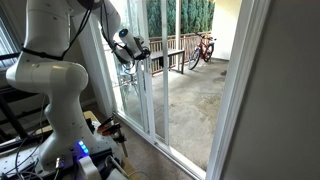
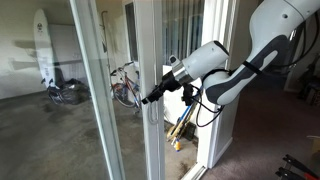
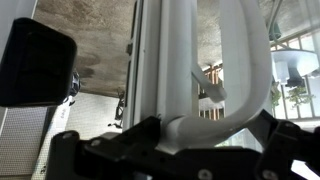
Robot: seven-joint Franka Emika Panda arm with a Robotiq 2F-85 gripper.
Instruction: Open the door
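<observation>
Gripper (image 3: 175, 150): nearest the wrist camera; its dark fingers (image 3: 70, 150) spread across the bottom of the view, with the handle's upper bend between them. Whether they pinch the loop or only straddle it cannot be told from these views.
Handle (image 3: 243, 85): pale D-shaped loop, hanging down from between the fingers.
Door (image 2: 148, 45): tall glass panel in a narrow white frame, upright in its track, its handle edge at the gripper in both exterior views.
Patio (image 1: 190, 95): bare concrete beyond the glass.
Bicycle (image 1: 203, 48): parked at the far railing, well apart from the door.
Risk, slipping: a loose hold on the smooth curved loop may slide off once the arm pulls.
Risk, binding: a pull angled away from the track may jam the panel and strain the wrist.
</observation>
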